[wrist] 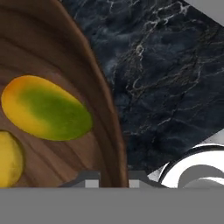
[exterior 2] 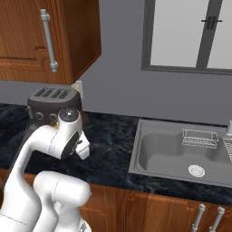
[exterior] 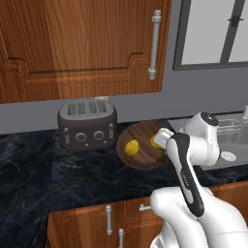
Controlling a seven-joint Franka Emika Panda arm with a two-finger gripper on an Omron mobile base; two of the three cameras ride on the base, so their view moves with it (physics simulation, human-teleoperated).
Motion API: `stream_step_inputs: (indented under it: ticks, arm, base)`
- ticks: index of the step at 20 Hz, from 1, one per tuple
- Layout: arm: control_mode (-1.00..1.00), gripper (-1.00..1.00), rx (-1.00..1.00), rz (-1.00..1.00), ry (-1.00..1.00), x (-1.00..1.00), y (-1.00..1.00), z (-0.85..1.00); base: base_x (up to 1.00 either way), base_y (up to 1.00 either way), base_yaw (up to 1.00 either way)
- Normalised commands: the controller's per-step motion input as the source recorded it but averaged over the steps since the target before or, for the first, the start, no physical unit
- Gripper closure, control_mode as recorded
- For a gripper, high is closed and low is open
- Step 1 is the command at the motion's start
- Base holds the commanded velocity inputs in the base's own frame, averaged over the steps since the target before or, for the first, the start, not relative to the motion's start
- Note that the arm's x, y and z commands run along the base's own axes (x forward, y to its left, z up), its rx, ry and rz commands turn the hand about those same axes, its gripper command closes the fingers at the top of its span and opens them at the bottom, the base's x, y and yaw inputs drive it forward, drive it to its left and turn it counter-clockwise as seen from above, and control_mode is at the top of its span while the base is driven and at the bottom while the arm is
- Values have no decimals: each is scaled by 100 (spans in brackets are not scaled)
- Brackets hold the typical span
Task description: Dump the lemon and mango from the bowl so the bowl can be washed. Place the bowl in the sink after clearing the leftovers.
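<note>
Claw: two small dark fingertips, drawn close together on the rim of the bowl, one tip inside the wall and one outside it; the rim runs straight between them. In the left base view the white arm covers the claw itself.

Bowl: wide, shallow round dish of dark brown wood, plate-like, clamped at its edge by the claw. Seen in the left base view, it is held up above the counter and spreads away from the claw toward the toaster.

Mango: oval fruit, orange-yellow with a green patch, lying inside the bowl just beyond the inner fingertip.

Lemon: rounded yellow fruit, in the bowl beside the mango, farther from the gripped rim.

Countertop: black marble with pale veins, directly outside the gripped rim.

Sink: grey metal, one deep rectangular basin with a round drain, set into the counter on the far side of the claw from the bowl, near it.

Toaster: dark grey, four slots, two round knobs, just beyond the bowl's far edge.

Wall cabinet: brown wood with a grey bar handle, above the toaster.
</note>
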Motion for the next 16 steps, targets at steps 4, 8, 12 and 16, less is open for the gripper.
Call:
stream_step_inputs:
  ticks: [4,8,12,16]
  arm:
    - [-100,100,12,-28,0,-12,-28,88]
    - [-100,100,12,-21,9,-18,-31,69]
    - [-100,100,19,-8,23,-7,-30,62]
    - [-100,100,35,0,21,0,-19,23]
  base:
    - [0,0,0]
    - [0,0,0]
    - [0,0,0]
    - [0,0,0]
